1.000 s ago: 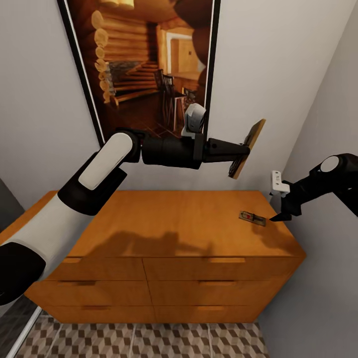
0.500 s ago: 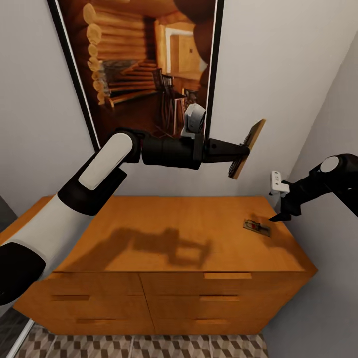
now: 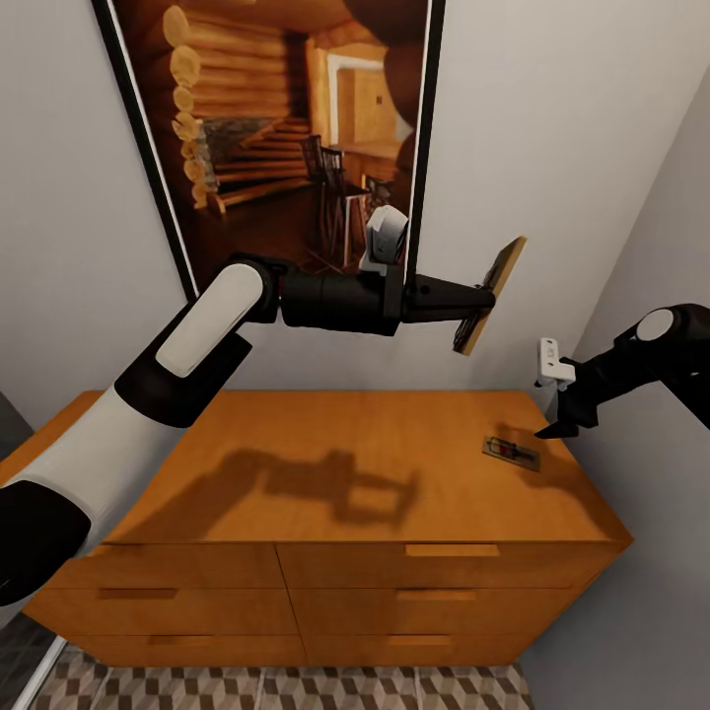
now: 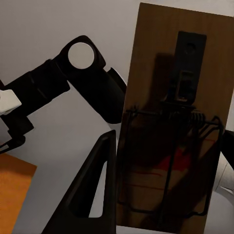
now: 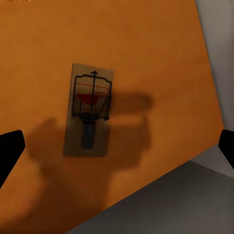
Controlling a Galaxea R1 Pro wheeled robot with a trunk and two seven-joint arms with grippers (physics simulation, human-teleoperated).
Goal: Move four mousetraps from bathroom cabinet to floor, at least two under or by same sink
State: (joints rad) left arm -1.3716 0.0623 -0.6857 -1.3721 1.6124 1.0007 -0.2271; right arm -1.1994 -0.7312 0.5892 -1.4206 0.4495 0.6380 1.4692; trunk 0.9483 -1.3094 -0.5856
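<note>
So the left arm is stretched out nearly horizontal across the head view, white upper section coming up from 8 o'clock, then the black forearm running flat toward 3 o'clock, well above the cabinet (image 3: 335, 463). Its left end effector (image 3: 480, 301) is clamped on 1 mousetrap (image 3: 490, 294), holding it up in the air on edge, tilted, in front of the grey wall just right of the big framed cabin picture (image 3: 286, 128). In the left wrist view that held trap (image 4: 170, 126) is right up against the camera, wire spring and a bit of red visible on the wood, with 1 dark finger (image 4: 95, 187) pressed along its side. The right arm comes in from 3 o'clock, elbow bent, forearm angling down and inward so the right end effector (image 3: 558, 428) hangs just over the far right end of the cabinet's counter top. A second mousetrap (image 3: 512, 452) lies flat on that top near the right edge, just beside the end effector at about its 8 o'clock, not touching it. In the right wrist view this trap (image 5: 88, 109) sits flat on the orange wood with the 2 fingertips (image 5: 10, 146) spread wide apart at either side of the picture, so that end effector is open and holding nothing. Drawer fronts with slim handles (image 3: 439, 550) face us, and a strip of the cube-pattern bathroom floor (image 3: 296, 687) shows at 6 o'clock.
</note>
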